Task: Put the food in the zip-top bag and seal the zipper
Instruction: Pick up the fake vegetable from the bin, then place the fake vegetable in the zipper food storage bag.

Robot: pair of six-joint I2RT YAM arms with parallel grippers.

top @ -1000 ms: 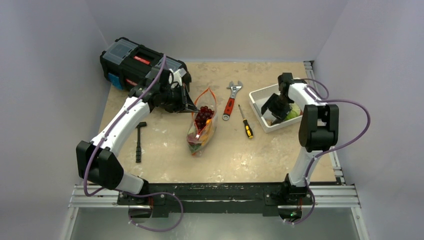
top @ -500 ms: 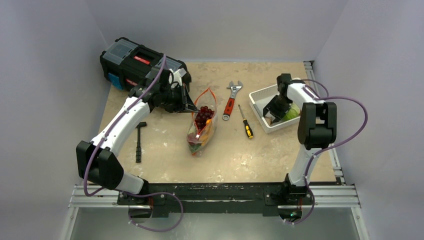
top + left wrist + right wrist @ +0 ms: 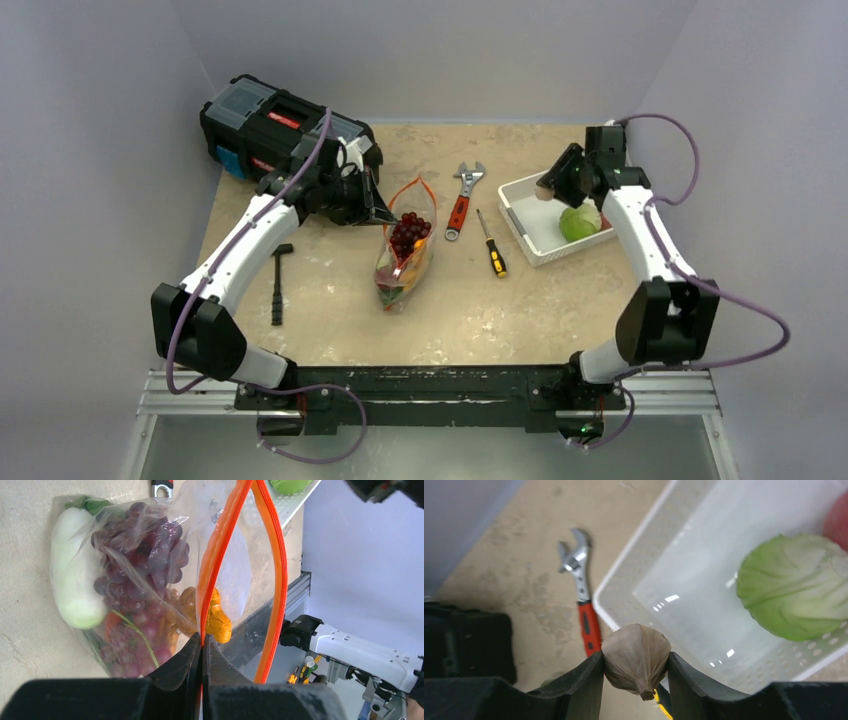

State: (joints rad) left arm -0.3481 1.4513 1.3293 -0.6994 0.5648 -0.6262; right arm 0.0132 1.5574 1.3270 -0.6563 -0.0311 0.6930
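The clear zip-top bag (image 3: 403, 255) lies mid-table with its mouth held open. It holds the grape bunch (image 3: 145, 560), the white-green radish (image 3: 75, 575) and an orange piece (image 3: 217, 620). My left gripper (image 3: 385, 214) is shut on the near side of the red-orange zipper strip (image 3: 222, 545). My right gripper (image 3: 553, 186) is shut on a beige garlic-like bulb (image 3: 636, 657) and holds it above the left rim of the white basket (image 3: 530, 226). The green cabbage (image 3: 796, 587) and a pink-red fruit (image 3: 836, 515) lie in the basket.
A red-handled wrench (image 3: 460, 205) and a yellow-black screwdriver (image 3: 491, 245) lie between the bag and the basket. A black toolbox (image 3: 280, 125) stands at the back left. A small black tool (image 3: 277, 285) lies at the left.
My right gripper has risen out of the basket with the beige bulb in it, and its arm has swung out to the right. The left arm and the bag have not moved.
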